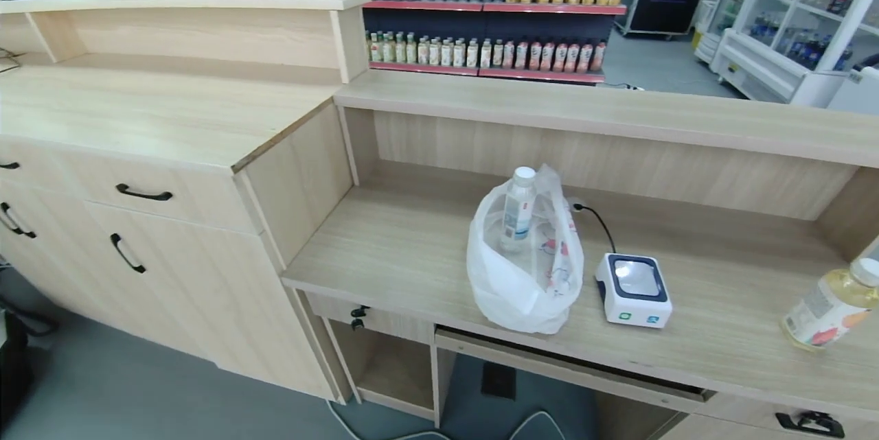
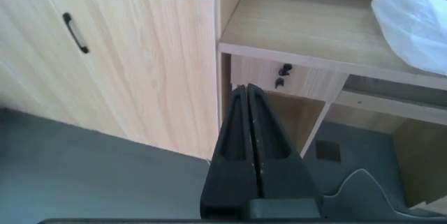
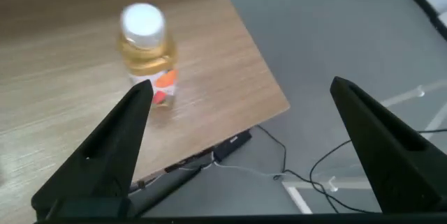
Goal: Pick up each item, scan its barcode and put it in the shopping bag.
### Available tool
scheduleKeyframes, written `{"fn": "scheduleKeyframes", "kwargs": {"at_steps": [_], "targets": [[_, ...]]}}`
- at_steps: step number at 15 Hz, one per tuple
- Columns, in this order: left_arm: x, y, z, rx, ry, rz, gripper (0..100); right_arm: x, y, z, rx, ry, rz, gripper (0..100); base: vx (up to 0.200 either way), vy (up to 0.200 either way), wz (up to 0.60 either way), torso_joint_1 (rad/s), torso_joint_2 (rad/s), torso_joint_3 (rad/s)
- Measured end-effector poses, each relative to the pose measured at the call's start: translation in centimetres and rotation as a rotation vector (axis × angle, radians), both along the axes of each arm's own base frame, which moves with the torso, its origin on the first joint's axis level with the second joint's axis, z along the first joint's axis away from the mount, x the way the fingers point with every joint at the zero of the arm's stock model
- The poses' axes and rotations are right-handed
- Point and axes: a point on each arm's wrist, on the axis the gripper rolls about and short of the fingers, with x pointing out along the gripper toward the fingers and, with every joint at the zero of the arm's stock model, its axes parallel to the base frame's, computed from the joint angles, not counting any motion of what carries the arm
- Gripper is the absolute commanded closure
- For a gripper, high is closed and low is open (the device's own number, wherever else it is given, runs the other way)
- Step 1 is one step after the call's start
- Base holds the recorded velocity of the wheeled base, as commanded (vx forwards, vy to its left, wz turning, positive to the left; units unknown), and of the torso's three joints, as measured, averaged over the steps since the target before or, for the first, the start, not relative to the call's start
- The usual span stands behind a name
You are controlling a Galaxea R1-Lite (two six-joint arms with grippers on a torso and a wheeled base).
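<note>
Closest to the front edge of the counter [image 1: 412,241] sits the shopping bag [image 1: 525,275]. It is white, thin and crinkly, and its mouth is open at the top. One clear bottle [image 1: 518,210] with a white cap stands up inside it, and its top pokes out of the bag. Some red marks show through the plastic, but I cannot tell what they are.

Just beside the bag, on the robot's right, lies the scanner [image 1: 633,289]. It is a small white box with a dark window on top. A black cable [image 1: 597,220] runs from it to the back of the counter, behind the bag.

Far off on the right end of the counter stands a yellow bottle [image 1: 831,306] with a white cap. It is well apart from the bag and the scanner.

The right claw [image 3: 241,86] is spread wide open and has nothing in it. It hangs over the corner of the counter and the grey floor. The yellow bottle stands near one of its fingers [image 3: 112,140], outside the gap between the two.

The left claw [image 2: 246,91] has its two fingers pressed tight together with nothing between them. It is down low, in front of the counter and next to the cupboard [image 2: 140,56], above the grey floor.

Behind the counter are shelves [image 1: 494,7] full of drinks.
</note>
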Motion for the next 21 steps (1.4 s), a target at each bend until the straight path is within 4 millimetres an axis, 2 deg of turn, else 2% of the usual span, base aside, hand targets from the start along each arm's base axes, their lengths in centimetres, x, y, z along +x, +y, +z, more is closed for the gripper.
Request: {"fn": "scheduleKeyframes", "kwargs": {"at_steps": [3, 7, 14, 16, 21], "targets": [[0.0, 0.0, 0.0, 0.000, 0.000, 0.000, 100, 1.3, -2.2, -2.6, 0.049, 0.006, 0.113, 0, 0.000, 0.000, 0.00, 0.000, 0.00, 0.000], [0.0, 0.0, 0.0, 0.000, -0.001, 0.000, 100, 4.0, -4.8, -6.3, 0.002, 0.013, 0.381, 0, 0.000, 0.000, 0.00, 0.050, -0.10, -0.045], [0.0, 0.0, 0.0, 0.000, 0.000, 0.000, 100, 5.4, -7.5, -11.6, -0.013, 0.077, 0.405, 0, 0.000, 0.000, 0.00, 0.000, 0.00, 0.000], [0.0, 0.0, 0.0, 0.000, 0.000, 0.000, 100, 6.1, -7.7, -12.9, 0.013, 0.057, 0.488, 0, 0.000, 0.000, 0.00, 0.000, 0.00, 0.000], [0.0, 0.0, 0.0, 0.000, 0.000, 0.000, 100, 7.9, -8.1, -14.9, 0.038, 0.048, 0.556, 0, 0.000, 0.000, 0.00, 0.000, 0.00, 0.000]]}}
